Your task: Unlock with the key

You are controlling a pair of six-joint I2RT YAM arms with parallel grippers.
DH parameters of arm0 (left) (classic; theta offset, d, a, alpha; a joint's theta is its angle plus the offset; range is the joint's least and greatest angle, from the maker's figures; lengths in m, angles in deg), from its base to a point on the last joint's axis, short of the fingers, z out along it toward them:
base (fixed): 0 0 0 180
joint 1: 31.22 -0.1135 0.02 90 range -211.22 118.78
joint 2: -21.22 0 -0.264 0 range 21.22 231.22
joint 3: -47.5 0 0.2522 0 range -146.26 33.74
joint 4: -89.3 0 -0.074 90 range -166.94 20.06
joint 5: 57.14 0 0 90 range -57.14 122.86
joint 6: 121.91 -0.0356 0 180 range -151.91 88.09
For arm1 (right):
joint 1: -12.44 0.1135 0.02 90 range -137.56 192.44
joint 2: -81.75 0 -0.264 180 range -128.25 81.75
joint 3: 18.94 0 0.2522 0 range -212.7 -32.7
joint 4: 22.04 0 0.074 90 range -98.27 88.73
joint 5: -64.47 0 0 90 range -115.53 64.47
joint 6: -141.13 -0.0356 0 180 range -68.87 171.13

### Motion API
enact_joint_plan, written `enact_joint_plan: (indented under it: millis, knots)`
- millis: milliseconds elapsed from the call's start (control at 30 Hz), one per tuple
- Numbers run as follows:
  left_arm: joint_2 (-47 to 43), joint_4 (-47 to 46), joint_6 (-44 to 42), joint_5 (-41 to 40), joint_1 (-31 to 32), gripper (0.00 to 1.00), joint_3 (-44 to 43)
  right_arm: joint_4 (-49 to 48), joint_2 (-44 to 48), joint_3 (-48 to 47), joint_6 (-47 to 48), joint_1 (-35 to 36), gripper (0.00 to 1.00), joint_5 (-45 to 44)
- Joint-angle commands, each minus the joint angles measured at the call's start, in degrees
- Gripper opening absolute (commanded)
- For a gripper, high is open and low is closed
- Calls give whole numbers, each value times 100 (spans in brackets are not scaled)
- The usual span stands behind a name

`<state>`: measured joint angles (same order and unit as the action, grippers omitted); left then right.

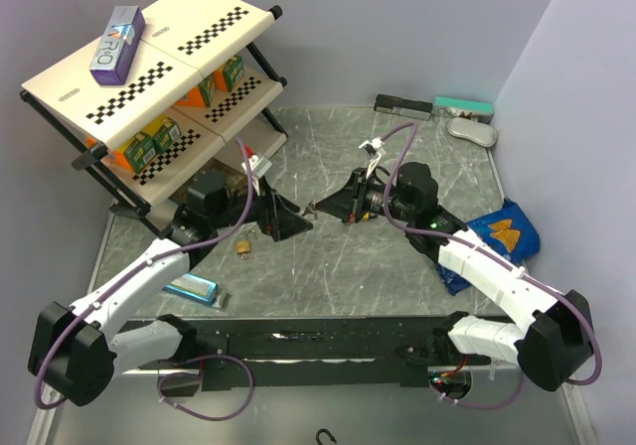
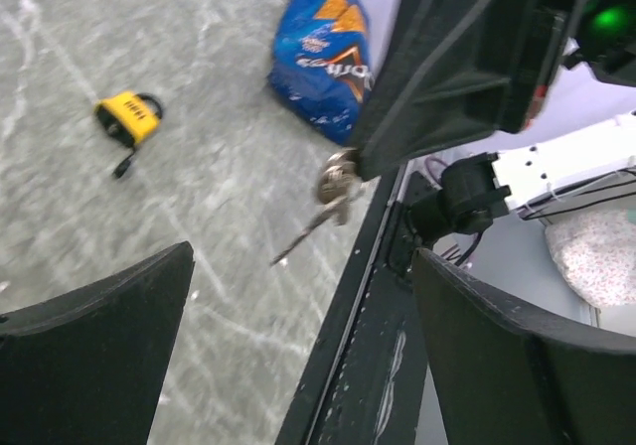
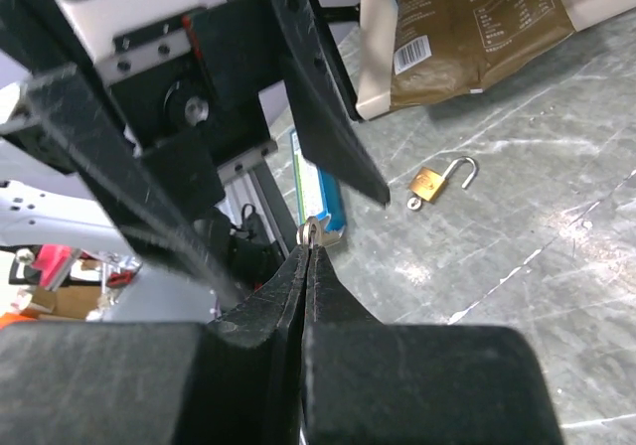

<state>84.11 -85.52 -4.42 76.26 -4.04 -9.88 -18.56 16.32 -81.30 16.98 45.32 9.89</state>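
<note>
Nearest my bases, toward the near left corner of the worktop [image 1: 328, 266], a flat blue box [image 1: 191, 288] lies just beside my left arm. A little beyond it the brass padlock [image 1: 242, 247] lies flat on the worktop, left of the middle, apart from both pairs of jaws.

Above the middle of the worktop my two pairs of jaws face each other. My left jaws are spread wide, their fingers [image 2: 89, 336] standing to either side of the view toward the key. My right jaws are pressed together on the key [image 1: 313, 208], pinching it so that its blade sticks out past their tips, clear of the worktop and near the left jaws.

By the right edge lies a blue chip bag [image 1: 502, 234]. In the far left corner stands a shelf rack [image 1: 199, 28] with a purple box [image 1: 117, 44] on top, cartons [image 1: 149, 145] on its lower shelves and a brown bag [image 3: 467, 28] beneath it. In the far right corner lie a teal box [image 1: 462, 105] and a white case [image 1: 472, 130].
</note>
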Motion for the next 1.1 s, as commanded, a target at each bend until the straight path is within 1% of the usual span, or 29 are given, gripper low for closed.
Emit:
enact_joint_plan:
  millis: [0, 67, 100, 233, 367, 567, 667, 700, 733, 833, 1000, 1033, 1067]
  knots:
    - [-146, -1098, 397, -541, 410, 95, 256, -386, 285, 175, -258, -142, 0, 176]
    - [-181, -1434, 564, -595, 472, 93, 485, -457, 311, 237, -346, -220, 0, 228]
    - [-181, -1767, 730, -596, 473, 92, 546, -457, 346, 272, -364, -256, 0, 255]
    - [-164, -2051, 873, -631, 473, 88, 653, -527, 417, 360, -443, -353, 0, 351]
    - [-58, -2139, 925, -490, 481, 75, 626, -632, 443, 439, -505, -414, 0, 378]
    - [170, -2174, 934, -358, 508, 74, 556, -1028, 443, 597, -838, -528, 0, 641]
    - [232, -2235, 960, -332, 534, 72, 530, -1134, 443, 632, -935, -573, 0, 721]
    - [241, -2279, 978, -332, 543, 70, 547, -1116, 443, 632, -918, -590, 0, 721]
    - [258, -2323, 995, -332, 552, 63, 556, -1099, 443, 632, -918, -590, 0, 712]
    - [320, -2420, 1039, -323, 569, 48, 573, -985, 426, 632, -848, -608, 0, 668]
    - [443, -2543, 1101, -270, 596, 51, 573, -1116, 373, 720, -927, -634, 0, 738]
    - [452, -2552, 1110, -270, 604, 50, 565, -1116, 356, 729, -927, -634, 0, 738]
    - [452, -2570, 1110, -270, 613, 46, 565, -1099, 364, 720, -909, -634, 0, 738]
